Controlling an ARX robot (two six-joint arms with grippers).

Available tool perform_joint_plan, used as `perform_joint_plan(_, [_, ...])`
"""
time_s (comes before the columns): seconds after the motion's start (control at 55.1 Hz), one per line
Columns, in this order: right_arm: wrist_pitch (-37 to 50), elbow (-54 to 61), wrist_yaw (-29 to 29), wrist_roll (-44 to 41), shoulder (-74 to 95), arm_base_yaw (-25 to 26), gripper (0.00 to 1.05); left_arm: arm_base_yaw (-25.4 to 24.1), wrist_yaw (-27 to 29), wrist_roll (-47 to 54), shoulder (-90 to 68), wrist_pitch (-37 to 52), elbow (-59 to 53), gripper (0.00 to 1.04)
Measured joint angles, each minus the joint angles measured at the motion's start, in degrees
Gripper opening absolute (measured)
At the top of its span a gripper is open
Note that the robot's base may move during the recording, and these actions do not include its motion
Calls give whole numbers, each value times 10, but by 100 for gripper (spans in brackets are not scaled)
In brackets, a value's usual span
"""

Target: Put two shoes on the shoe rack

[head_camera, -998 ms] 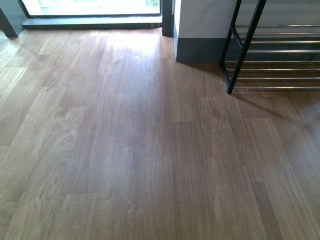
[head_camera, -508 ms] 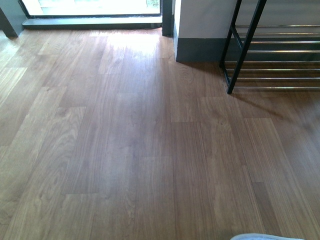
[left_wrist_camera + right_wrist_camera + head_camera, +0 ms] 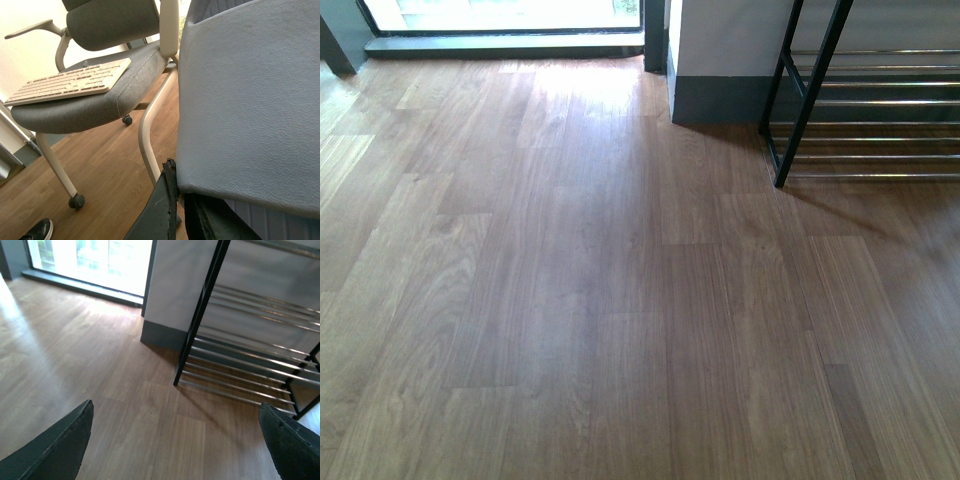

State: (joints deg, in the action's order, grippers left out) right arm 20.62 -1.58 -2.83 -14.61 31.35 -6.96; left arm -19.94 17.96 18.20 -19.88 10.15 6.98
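Note:
My left gripper (image 3: 180, 210) is shut on a pale blue slide (image 3: 250, 105), whose smooth strap fills most of the left wrist view; a bit of its ribbed footbed shows beside the fingers. My right gripper (image 3: 175, 440) is open and empty, held above bare wooden floor, with the shoe rack (image 3: 250, 355) a short way ahead of it. The rack, black frame with thin chrome bars, also stands at the far right of the front view (image 3: 860, 110); the tiers in view hold no shoes. No grey sneakers and neither arm show in the front view.
A grey office chair (image 3: 95, 95) on castors with a white keyboard (image 3: 70, 80) on its seat stands near my left gripper. A black shoe (image 3: 37, 231) lies on the floor there. A white wall corner with dark skirting (image 3: 715, 90) stands left of the rack, a bright window (image 3: 500, 15) beyond.
Half a second ago a pale blue edge showed at the bottom right of the front view; it is now gone. The rack and floor have not moved.

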Motion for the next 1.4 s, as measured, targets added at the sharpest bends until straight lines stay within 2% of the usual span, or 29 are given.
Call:
perform_joint_plan(0.054, [73,-2,-4,-8,101,10,96,0,0,0,0,0,0,2])
perform_joint_plan(0.127, [125,-6,-4,-19,195,19,96,0,0,0,0,0,0,2])
perform_joint_plan(0.236, [160,-40,-18,-16,333,45,96,0,0,0,0,0,0,2])
perform_joint_plan(0.29, [195,-68,-6,-21,414,59,96,0,0,0,0,0,0,2])
perform_joint_plan(0.363, [258,-129,6,-46,561,76,96,0,0,0,0,0,0,2])
perform_joint_plan(0.49, [298,-205,17,-106,774,77,96,0,0,0,0,0,0,2])
perform_joint_plan(0.671, [268,-271,17,-163,965,83,96,0,0,0,0,0,0,2])
perform_joint_plan(0.853, [195,-327,7,-214,1054,103,96,0,0,0,0,0,0,2])
perform_joint_plan(1.161, [116,-384,30,-240,1090,132,96,0,0,0,0,0,0,2])
perform_joint_plan(1.397, [-1,-403,48,-253,1063,147,96,0,0,0,0,0,0,2])
